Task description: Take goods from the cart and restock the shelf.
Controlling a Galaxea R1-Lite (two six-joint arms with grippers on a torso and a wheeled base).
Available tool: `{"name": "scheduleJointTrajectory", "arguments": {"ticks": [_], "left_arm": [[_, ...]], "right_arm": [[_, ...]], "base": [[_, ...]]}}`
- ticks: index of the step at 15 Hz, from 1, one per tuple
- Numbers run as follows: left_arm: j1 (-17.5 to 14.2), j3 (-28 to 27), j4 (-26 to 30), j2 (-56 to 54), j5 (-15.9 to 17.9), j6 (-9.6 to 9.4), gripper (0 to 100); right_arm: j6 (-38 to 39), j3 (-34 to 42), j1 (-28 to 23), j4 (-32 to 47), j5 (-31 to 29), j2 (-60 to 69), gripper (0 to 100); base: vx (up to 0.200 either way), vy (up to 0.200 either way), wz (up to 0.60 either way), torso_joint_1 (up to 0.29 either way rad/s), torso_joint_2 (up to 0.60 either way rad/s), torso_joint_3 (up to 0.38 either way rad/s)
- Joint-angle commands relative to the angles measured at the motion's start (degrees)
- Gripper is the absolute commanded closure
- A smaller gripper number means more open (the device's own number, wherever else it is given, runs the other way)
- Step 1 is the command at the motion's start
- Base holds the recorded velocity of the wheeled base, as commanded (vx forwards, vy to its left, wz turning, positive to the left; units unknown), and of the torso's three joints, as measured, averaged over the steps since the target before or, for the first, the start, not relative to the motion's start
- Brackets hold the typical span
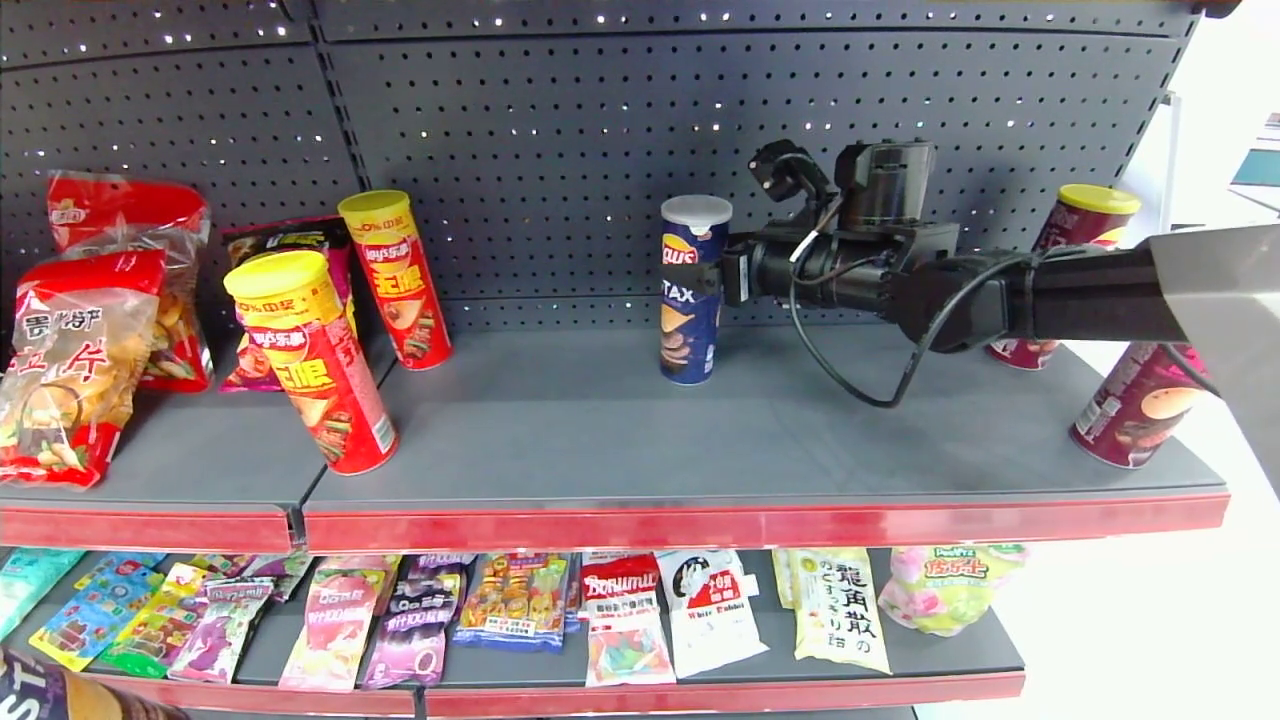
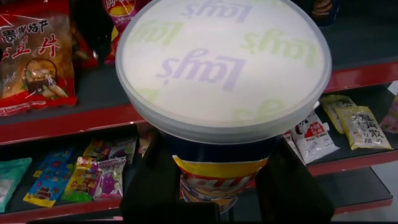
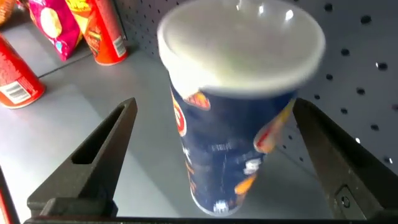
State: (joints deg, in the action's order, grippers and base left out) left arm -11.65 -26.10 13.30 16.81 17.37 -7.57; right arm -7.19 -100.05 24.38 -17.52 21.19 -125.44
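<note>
A blue chip can (image 1: 688, 300) with a white lid stands upright at the middle back of the grey upper shelf (image 1: 620, 430). My right gripper (image 1: 702, 282) comes in from the right at mid-height of this can. In the right wrist view the right gripper (image 3: 216, 107) is open, one finger (image 3: 93, 162) on each side of the can (image 3: 230, 155) with gaps showing. A second blue can (image 2: 217, 81) with a white lid stands between the fingers (image 2: 155, 186) of my left gripper (image 2: 214, 180), which is shut on it in front of the shelves. Part of that can (image 1: 40, 692) shows at the lower left of the head view.
Two red cans with yellow lids (image 1: 395, 275) (image 1: 315, 365) and red snack bags (image 1: 80, 360) fill the shelf's left. Dark red cans (image 1: 1085, 270) (image 1: 1135, 400) stand at the right end, the nearer one tilted. Candy bags (image 1: 620, 620) line the lower shelf. Bare shelf lies in front of the middle can.
</note>
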Motion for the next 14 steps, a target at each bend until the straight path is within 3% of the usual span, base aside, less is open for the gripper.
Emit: {"name": "scheduleJointTrajectory", "arguments": {"ticks": [1, 9, 10, 14], "left_arm": [[0.0, 0.2, 0.0, 0.2, 0.0, -0.08, 100], [0.0, 0.5, 0.8, -0.2, 0.0, -0.34, 100], [0.0, 0.5, 1.1, -0.3, 0.0, -0.34, 100], [0.0, 0.5, 1.2, -0.4, 0.0, -0.34, 100]], "right_arm": [[0.0, -2.1, 0.5, 0.0, -0.3, -1.6, 0], [-0.5, -4.4, 0.5, -1.2, -1.1, -4.7, 0], [-0.5, -5.6, 0.5, -1.4, -1.6, -5.1, 100], [-0.5, -5.4, 0.5, -0.1, -1.6, -4.6, 100]], "base": [[0.0, 0.0, 0.0, 0.0, 0.0, 0.0], [0.0, 0.0, 0.0, 0.0, 0.0, 0.0], [0.0, 0.0, 0.0, 0.0, 0.0, 0.0], [0.0, 0.0, 0.0, 0.0, 0.0, 0.0]]}}
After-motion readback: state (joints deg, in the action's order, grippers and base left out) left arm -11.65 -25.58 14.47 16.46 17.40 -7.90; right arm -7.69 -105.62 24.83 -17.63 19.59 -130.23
